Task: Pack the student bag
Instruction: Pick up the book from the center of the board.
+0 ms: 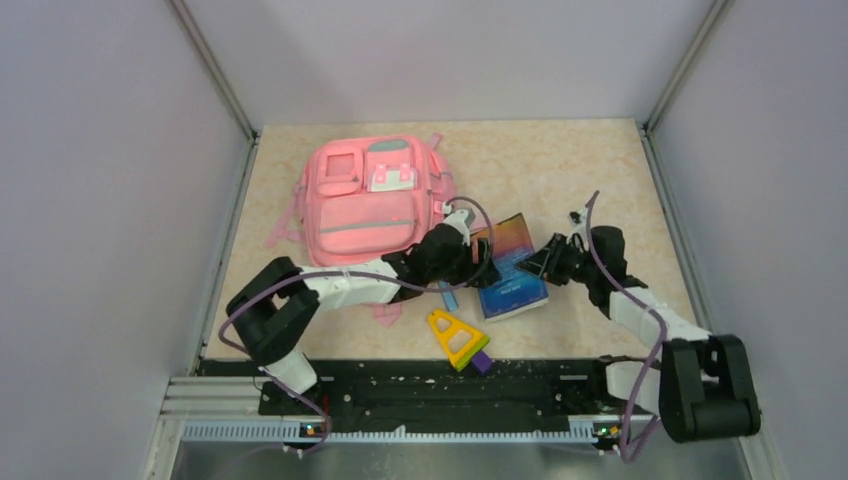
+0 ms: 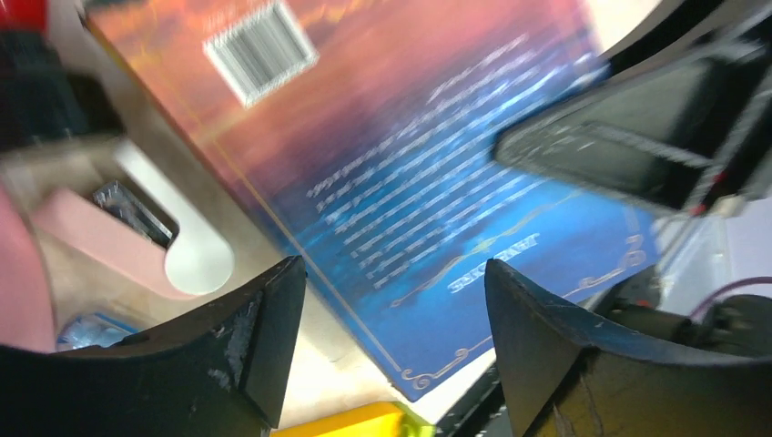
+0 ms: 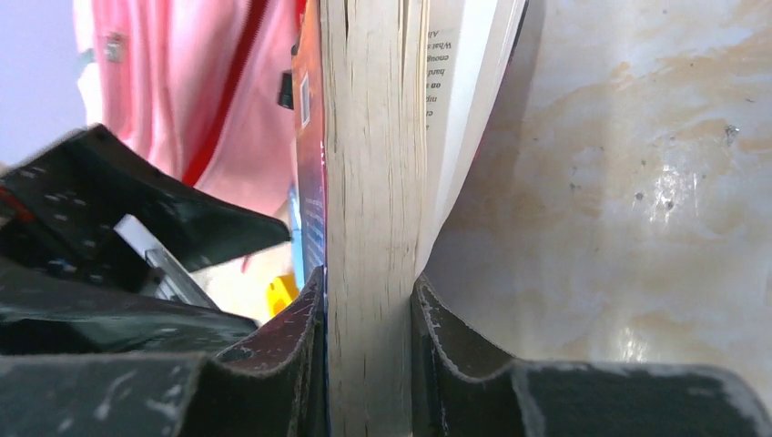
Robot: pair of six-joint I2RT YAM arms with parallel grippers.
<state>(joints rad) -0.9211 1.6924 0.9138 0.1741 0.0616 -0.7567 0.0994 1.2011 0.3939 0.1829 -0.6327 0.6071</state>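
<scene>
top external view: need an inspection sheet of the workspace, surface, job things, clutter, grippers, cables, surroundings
surface: beige marbled table, small specks in the right wrist view
the job's things: student bag lies flat at the far left, front pockets up; book beside it, centre
clutter: yellow triangle and purple piece near the front edge
grippers: left gripper open, above the book's cover; right gripper shut on the book's page block, some pages loose outside the jaws
cables: purple cable loops along each arm
surroundings: grey walls; black rail at the near edge
</scene>
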